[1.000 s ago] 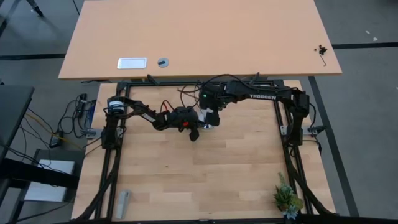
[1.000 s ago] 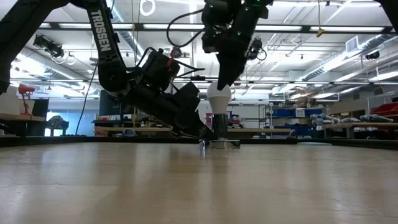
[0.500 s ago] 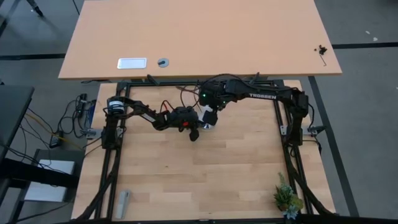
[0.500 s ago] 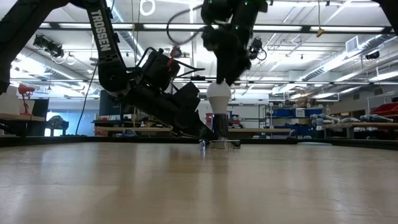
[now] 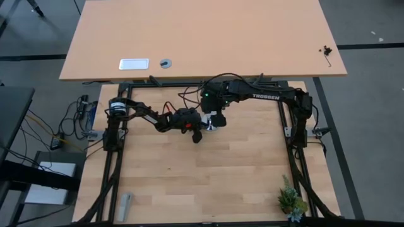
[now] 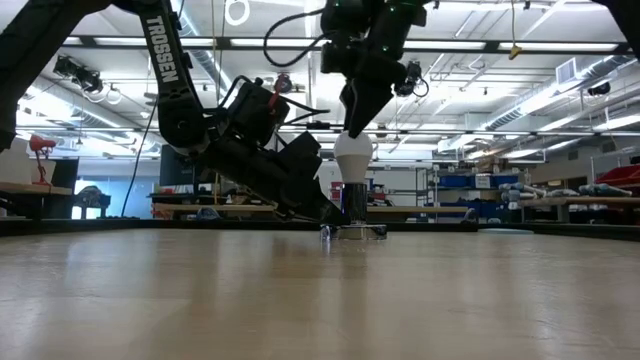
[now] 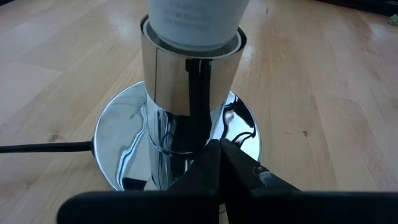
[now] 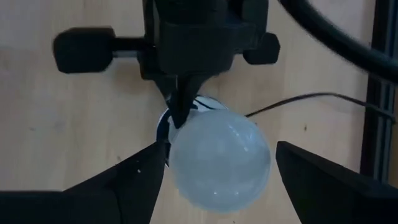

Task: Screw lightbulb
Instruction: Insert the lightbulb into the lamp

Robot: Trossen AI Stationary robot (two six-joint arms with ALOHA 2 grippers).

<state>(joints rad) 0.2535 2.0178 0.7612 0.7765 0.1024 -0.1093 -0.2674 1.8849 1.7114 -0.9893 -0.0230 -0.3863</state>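
white frosted pear-shaped lightbulb (image 6: 351, 157) seated in shiny chrome socket (image 7: 186, 74) | right gripper (image 8: 214, 168) spread above, released | left gripper (image 7: 219, 163) pressed together at base | tightening possibly left

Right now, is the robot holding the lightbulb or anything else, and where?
Nothing looks held. The right gripper is open around the lightbulb, with gaps on both sides. The left gripper is shut, pressed against the shiny socket.
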